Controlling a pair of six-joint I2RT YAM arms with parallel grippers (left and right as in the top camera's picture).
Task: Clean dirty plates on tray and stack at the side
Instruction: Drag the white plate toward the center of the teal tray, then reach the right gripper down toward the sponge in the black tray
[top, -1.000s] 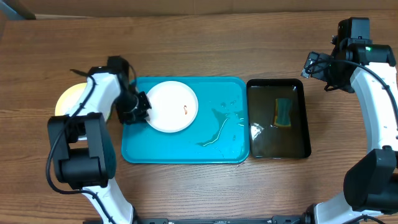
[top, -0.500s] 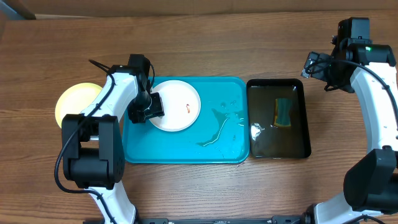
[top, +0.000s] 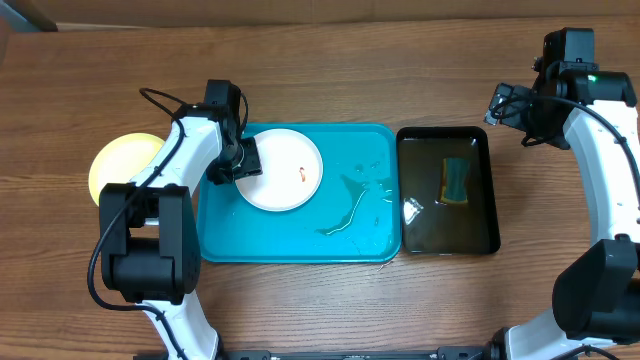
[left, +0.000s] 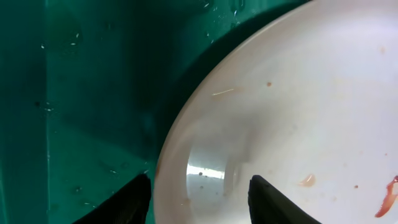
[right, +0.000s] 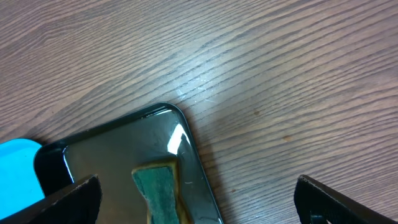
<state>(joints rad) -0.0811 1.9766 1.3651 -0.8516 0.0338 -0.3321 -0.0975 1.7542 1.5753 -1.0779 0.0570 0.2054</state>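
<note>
The white plate (top: 280, 170) lies flat in the left part of the turquoise tray (top: 300, 245), with a small orange-red smear (top: 301, 176) right of its middle. My left pincer (top: 243, 165) is at the plate's left rim. In the left wrist view its two fingertips (left: 140, 199) stand apart, one over the tray floor and one over the plate, and the rim runs between them. It is released and clamps nothing. Water (top: 350, 205) streaks the tray floor to the right of the plate.

A pale yellow-green plate (top: 115, 160) rests on the table (top: 350, 60) just left of the tray, partly behind my left arm. The black tray (top: 445, 132) sits just beside the turquoise one on the right, holding a green sponge (top: 456, 180). My right pincer (top: 503, 106) hangs above the table near the black tray's far right corner, spread wide and empty.
</note>
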